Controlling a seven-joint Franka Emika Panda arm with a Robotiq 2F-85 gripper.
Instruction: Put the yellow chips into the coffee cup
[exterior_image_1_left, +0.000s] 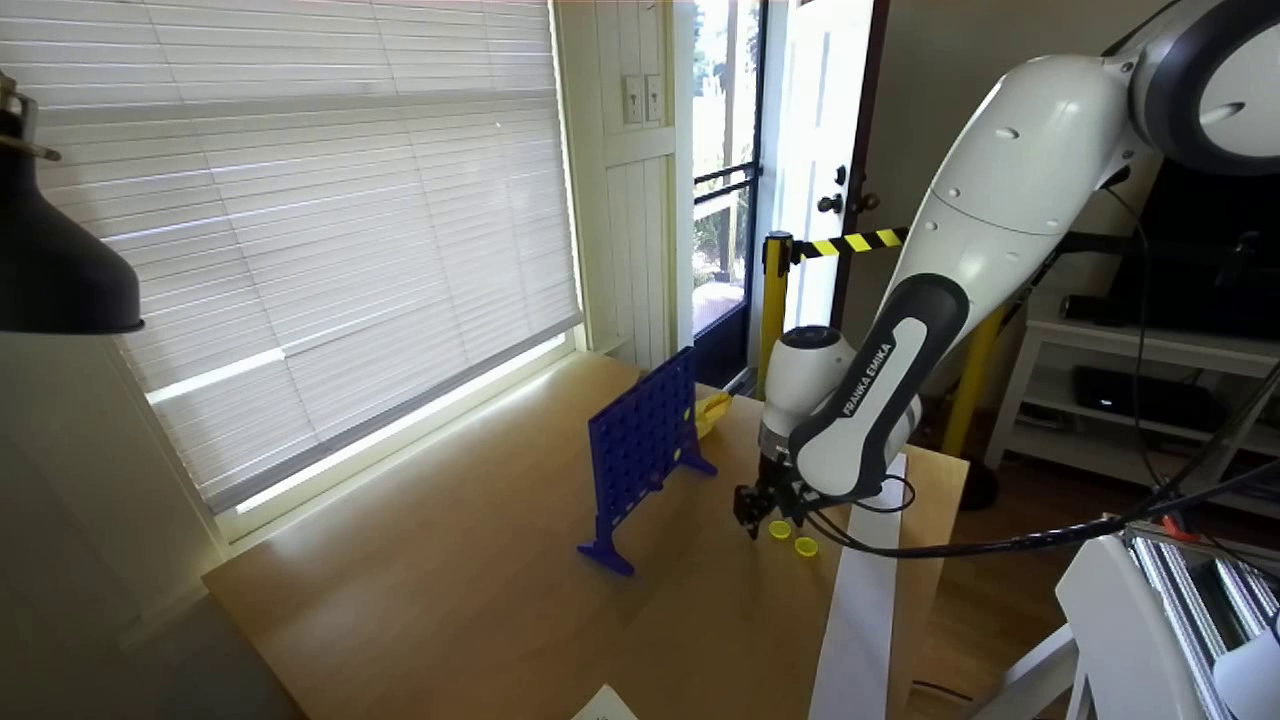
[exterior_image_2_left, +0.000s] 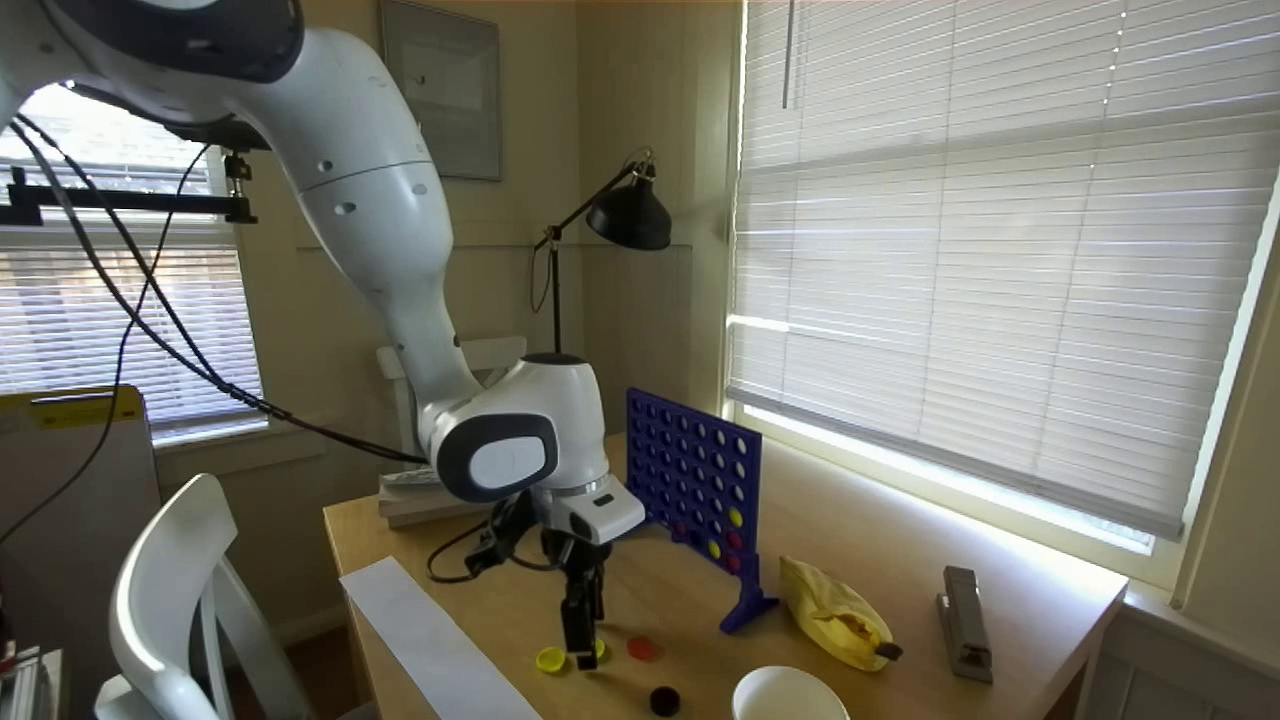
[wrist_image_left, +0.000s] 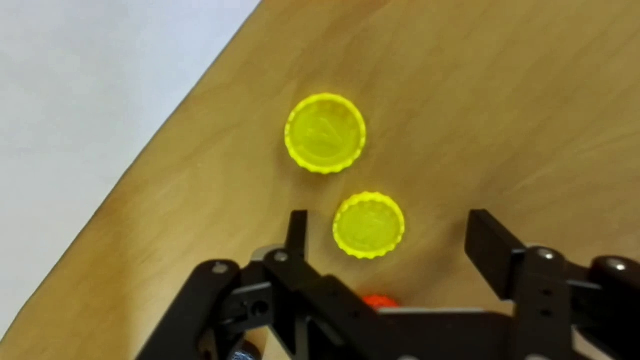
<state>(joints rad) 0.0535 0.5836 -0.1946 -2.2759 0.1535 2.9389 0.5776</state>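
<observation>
Two yellow chips lie on the table. The nearer one (wrist_image_left: 369, 225) is between my open fingers in the wrist view, closer to the left finger and touching neither. The farther chip (wrist_image_left: 325, 133) lies ahead of the fingertips. Both also show in the exterior views, the chip by the finger (exterior_image_2_left: 600, 650) partly covered and the outer chip (exterior_image_2_left: 551, 660) (exterior_image_1_left: 806, 547) plain to see. My gripper (wrist_image_left: 387, 220) is open and empty, pointing down low over the table. The white coffee cup (exterior_image_2_left: 785, 698) stands upright at the bottom edge of an exterior view, cut off by the frame.
The blue rack (exterior_image_2_left: 690, 480) (exterior_image_1_left: 645, 440) stands upright beyond the gripper, with some discs in it. A red disc (exterior_image_2_left: 642, 649) and a dark round piece (exterior_image_2_left: 664, 701) lie between gripper and cup. A yellow banana (exterior_image_2_left: 835, 615), a stapler (exterior_image_2_left: 965, 625) and a white strip (exterior_image_2_left: 435, 640) are around.
</observation>
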